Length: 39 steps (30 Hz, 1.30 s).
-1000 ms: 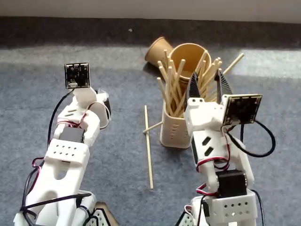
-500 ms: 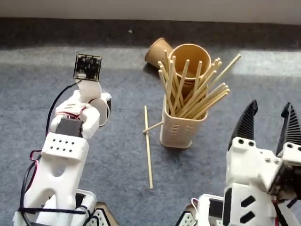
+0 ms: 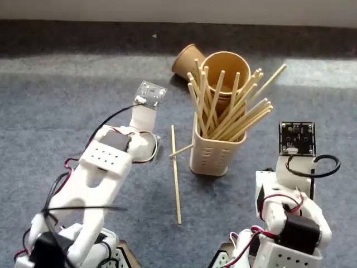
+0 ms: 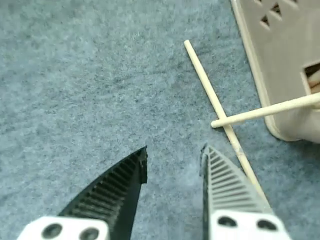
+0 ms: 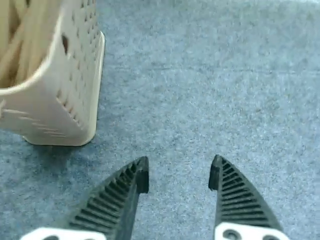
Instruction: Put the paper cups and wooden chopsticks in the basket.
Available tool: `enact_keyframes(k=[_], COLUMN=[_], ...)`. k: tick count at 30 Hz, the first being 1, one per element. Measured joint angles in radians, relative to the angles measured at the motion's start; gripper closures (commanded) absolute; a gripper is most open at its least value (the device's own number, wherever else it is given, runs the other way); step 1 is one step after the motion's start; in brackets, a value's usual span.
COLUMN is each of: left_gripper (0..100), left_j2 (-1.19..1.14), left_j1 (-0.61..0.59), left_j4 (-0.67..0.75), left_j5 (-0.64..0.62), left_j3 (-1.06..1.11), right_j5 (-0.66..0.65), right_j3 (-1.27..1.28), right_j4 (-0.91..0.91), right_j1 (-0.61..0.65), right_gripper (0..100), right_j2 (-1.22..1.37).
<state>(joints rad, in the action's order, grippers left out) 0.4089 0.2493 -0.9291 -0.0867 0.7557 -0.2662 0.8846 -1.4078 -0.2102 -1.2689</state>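
While chopsticks (image 3: 215, 109) fill the basket (image 3: 209, 157), left claw (image 4: 174, 150) gapes by a loose chopstick (image 4: 211, 95), right claw (image 5: 180, 161) wide

Two paper cups (image 3: 187, 60), one basket (image 3: 209, 157), many chopsticks (image 3: 202, 106), one lying loose (image 3: 176, 174)

Left arm (image 3: 103, 167), lower left of the high view, extends toward frame centre; left end effector (image 4: 174, 150) parted. Right arm (image 3: 287, 215), lower right, folded back; right end effector (image 5: 180, 160) parted, pointing downward.

chopsticks (image 3: 237, 123) crowd basket (image 3: 209, 157), loose chopstick (image 3: 176, 178) beside
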Motion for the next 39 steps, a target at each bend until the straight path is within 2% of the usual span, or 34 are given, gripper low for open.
enact_keyframes(k=[3,8,15,19,25,27,30,39], left_gripper=[80,80,80,80,81,86,99,99], left_j2=[-0.186,-0.443,-0.689,-0.827,-0.89,-0.893,-0.902,-0.905], left_j1=[-0.005,0.06,0.101,0.1,0.058,0.035,-0.002,-0.094], left_j4=[0.023,-0.005,-0.023,-0.023,-0.098,-0.138,-0.196,-0.236], left_j5=[-0.002,-0.002,-0.103,-0.12,-0.12,-0.121,-0.121,-0.12], left_j3=[-0.08,-0.307,-0.592,-0.661,-0.747,-0.775,-0.807,-0.842], right_j5=[0.0,0.0,-0.003,-0.086,-0.123,-0.123,-0.123,-0.123], right_j3=[0.095,0.247,0.414,0.454,0.493,0.493,0.493,0.496], right_j4=[0.081,0.201,0.313,0.318,0.318,0.318,0.318,0.318], right_j1=[-0.06,-0.153,-0.173,-0.175,-0.176,-0.18,-0.199,-0.207], right_gripper=[79.6,79.6,79.6,79.6,79.6,79.6,79.6,79.6], right_j2=[0.005,0.006,0.006,0.008,0.008,0.008,0.008,0.008])
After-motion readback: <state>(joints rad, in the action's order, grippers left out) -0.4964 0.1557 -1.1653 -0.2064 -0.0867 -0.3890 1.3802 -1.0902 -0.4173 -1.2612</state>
